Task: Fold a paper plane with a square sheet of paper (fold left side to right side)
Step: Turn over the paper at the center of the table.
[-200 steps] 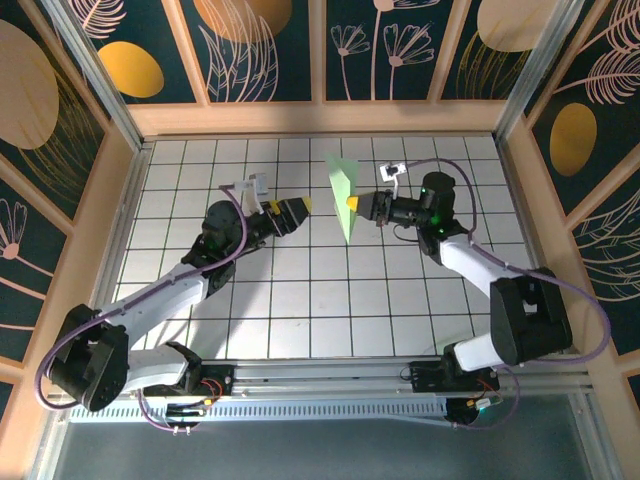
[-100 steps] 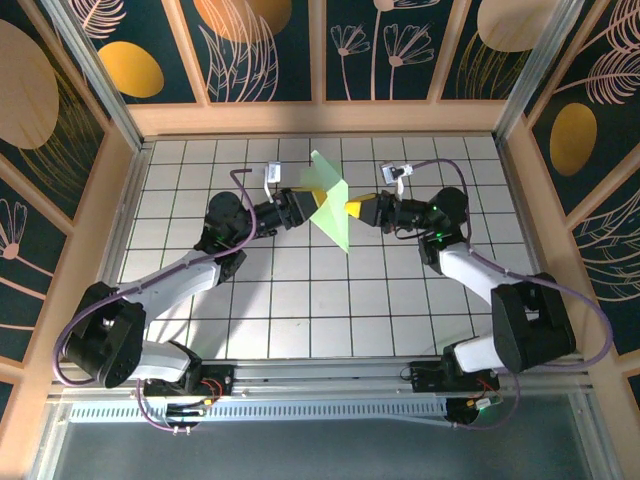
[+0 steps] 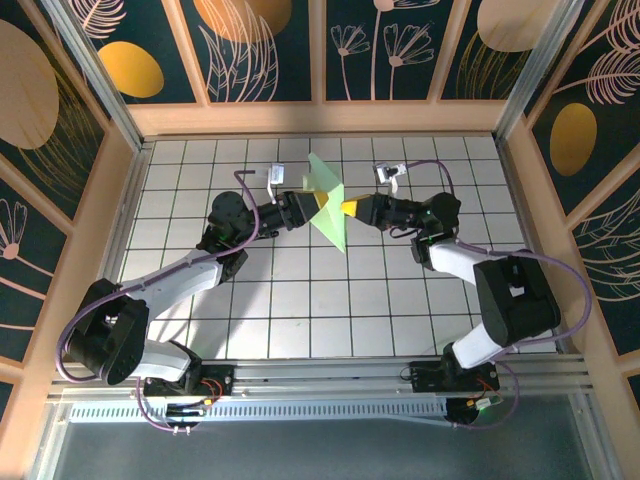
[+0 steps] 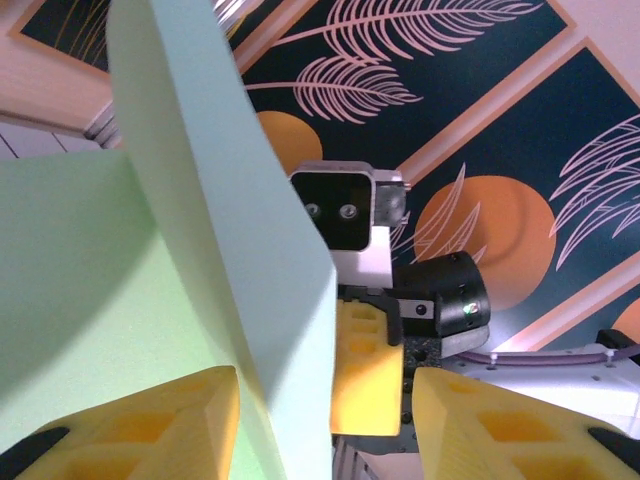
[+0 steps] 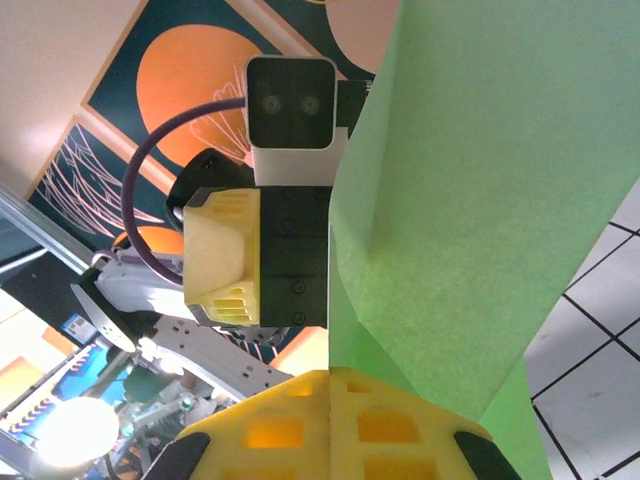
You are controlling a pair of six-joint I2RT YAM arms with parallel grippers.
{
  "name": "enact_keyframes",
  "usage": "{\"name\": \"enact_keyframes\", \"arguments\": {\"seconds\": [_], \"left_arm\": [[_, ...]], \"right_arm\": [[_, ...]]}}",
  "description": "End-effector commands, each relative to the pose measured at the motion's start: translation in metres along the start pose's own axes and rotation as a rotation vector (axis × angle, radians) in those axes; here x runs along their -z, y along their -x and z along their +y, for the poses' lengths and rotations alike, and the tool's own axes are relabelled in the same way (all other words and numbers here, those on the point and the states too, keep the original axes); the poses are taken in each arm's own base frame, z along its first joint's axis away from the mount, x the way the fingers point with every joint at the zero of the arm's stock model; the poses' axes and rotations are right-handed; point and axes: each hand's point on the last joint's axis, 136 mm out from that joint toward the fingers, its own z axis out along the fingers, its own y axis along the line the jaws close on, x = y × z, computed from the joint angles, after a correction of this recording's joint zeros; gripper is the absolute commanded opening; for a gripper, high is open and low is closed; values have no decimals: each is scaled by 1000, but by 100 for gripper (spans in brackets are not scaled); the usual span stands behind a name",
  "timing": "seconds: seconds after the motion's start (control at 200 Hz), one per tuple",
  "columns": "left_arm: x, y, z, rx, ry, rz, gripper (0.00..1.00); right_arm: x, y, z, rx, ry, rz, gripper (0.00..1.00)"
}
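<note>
The light green sheet (image 3: 328,205) is off the table (image 3: 300,310). It hangs in the air over the far middle of the grid, between the two grippers, which face each other. It is already creased: from above we see a pointed, folded shape with one flap leaning left, and the left wrist view shows a fold ridge running down toward the fingers. The right gripper (image 3: 348,207) comes in from the right and is pinched fully closed on the sheet. In its wrist view the yellow fingertips (image 5: 300,430) meet on the green paper with no gap. The left gripper (image 3: 306,208) reaches in from the left with its jaws roughly half apart, one yellow finger (image 4: 140,420) on each side of a flap. The paper passes between them, closer to the finger at the left of that view, and we judge it not yet clamped. Handling notes: the sheet is thin, very light and limp. We expect it to sag and twist from a single pinch, to crumple or tear under a hard pull, and to slip if taken at a bare edge. In our judgement the best hold is on or just beside a crease, where doubled layers stiffen it. It should also sit near the right gripper's hold so the span between stays flat. The main risk is the two holds pulling apart.
</note>
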Motion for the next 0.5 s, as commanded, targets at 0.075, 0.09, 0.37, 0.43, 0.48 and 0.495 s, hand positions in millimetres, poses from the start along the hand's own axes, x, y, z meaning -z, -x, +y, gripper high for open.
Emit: {"name": "enact_keyframes", "arguments": {"seconds": [0.075, 0.09, 0.37, 0.43, 0.48, 0.495], "left_arm": [[-6, 6, -6, -34, -17, -6, 45], [-6, 5, -6, -33, -18, -4, 44], [-5, 5, -6, -32, -13, -11, 20], [-4, 6, -5, -32, -5, -17, 17], [-3, 6, -6, -35, -3, -20, 13], [-3, 6, -6, -36, -2, -22, 13]], "right_arm": [[-6, -3, 15, 69, 21, 26, 0], [-6, -2, 15, 70, 21, 24, 0], [-7, -2, 13, 63, 17, 10, 0], [-6, 0, 13, 66, 11, 2, 5], [-5, 2, 11, 69, -4, -4, 10], [-5, 2, 11, 72, -9, -5, 12]]}}
